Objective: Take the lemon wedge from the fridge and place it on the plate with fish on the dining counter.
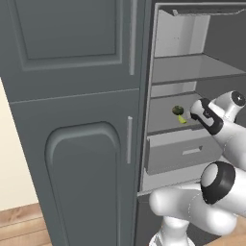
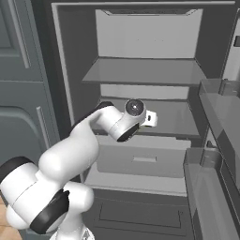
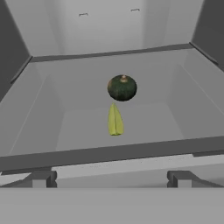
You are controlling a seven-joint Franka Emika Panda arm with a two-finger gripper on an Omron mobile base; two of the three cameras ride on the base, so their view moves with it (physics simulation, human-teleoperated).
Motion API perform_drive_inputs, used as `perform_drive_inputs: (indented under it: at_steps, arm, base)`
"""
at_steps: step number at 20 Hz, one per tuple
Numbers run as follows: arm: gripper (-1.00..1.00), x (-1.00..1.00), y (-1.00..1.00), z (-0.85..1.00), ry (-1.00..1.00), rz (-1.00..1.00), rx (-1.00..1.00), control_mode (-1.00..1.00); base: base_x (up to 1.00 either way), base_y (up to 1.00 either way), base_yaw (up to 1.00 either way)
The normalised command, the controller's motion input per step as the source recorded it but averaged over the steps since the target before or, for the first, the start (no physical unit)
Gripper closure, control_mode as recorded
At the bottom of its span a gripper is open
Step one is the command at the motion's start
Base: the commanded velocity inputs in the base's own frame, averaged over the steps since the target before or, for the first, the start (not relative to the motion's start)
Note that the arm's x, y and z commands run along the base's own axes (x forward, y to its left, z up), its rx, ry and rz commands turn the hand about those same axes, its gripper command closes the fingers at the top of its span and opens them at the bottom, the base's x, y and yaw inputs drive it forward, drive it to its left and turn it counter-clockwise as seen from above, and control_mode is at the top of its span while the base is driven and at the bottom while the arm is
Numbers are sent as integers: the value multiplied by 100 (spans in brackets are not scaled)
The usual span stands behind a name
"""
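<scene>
The fridge stands open, and my arm reaches into it in both base views. On its middle shelf lies the lemon wedge, a small yellow sliver pointing away from me. In the left base view the lemon wedge sits just left of my hand. My gripper is open at the shelf's front edge, short of the wedge, with nothing between its fingertips. The plate with fish and the dining counter are out of view.
A dark green round lump rests just behind the wedge, seen also as the lump from the left. A pale drawer sits under the shelf. Door bins jut out at the right. A panelled grey cabinet stands at the left.
</scene>
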Motion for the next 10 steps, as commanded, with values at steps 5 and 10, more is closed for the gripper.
perform_drive_inputs:
  at_steps: [5,10]
  arm:
    - [-100,0,0,0,0,0,0,-100]
    - [-100,0,0,0,0,0,0,-100]
  base:
    - [0,0,0]
    - [0,0,0]
